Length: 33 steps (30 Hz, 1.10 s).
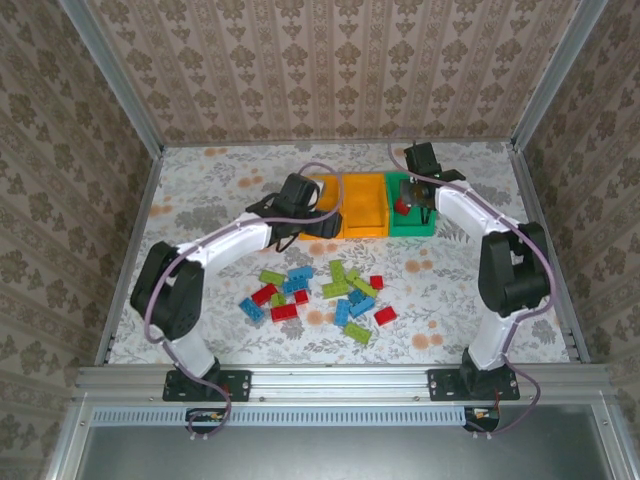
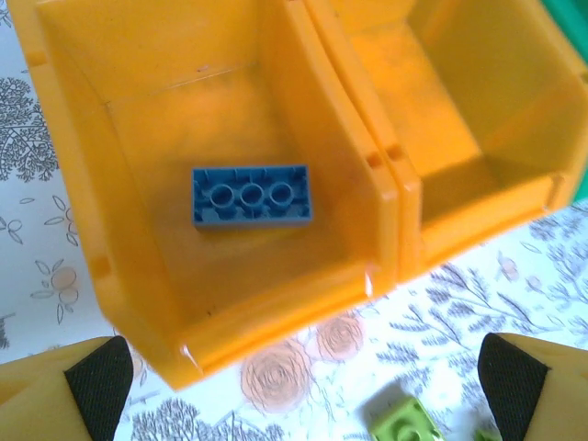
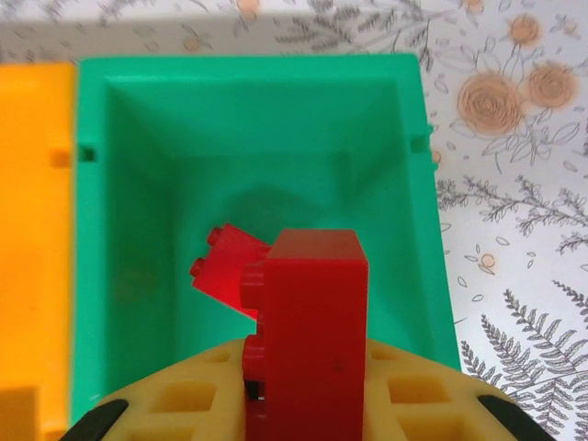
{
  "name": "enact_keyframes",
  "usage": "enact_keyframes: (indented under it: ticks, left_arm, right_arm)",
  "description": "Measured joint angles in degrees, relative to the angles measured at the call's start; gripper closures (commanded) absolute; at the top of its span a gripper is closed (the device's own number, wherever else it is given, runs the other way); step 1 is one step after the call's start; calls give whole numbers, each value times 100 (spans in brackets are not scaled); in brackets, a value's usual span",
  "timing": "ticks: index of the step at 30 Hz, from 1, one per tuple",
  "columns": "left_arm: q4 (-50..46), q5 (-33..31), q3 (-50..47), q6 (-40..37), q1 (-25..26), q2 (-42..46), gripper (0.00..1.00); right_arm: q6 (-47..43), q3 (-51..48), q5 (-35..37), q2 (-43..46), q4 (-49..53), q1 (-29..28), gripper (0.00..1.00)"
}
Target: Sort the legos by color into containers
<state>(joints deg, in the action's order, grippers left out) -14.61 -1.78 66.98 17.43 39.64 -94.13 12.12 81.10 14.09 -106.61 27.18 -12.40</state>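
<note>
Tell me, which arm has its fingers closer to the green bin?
Right. The right fingers hold a red brick over the green bin. The left fingers are open at the near edge of the leftmost orange bin, with another orange bin between.

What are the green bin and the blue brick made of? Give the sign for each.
Green bin: moulded plastic by its look, smooth with a dull sheen; even colour, rounded rim, notches in the side walls.
Blue brick: probably hard plastic, lightly glossy; crisp edges, three moulded tubes on its upturned face.
</note>
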Motion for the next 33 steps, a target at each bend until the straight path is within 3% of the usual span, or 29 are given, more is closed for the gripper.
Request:
enact_keyframes:
  ticks: [14,20,33]
  left_arm:
    - [-262,-540,-1270,192,269,905,0]
    - [-498,-658,-1486,442,109,1040,0]
    - [-649,-129,-1508,1156,11,501,2]
  right_arm:
    - [-22,57,20,-264,116,15,28]
    - [151,-485,-317,229,17,15,24]
    - [352,-964,-671,651,-61,15,23]
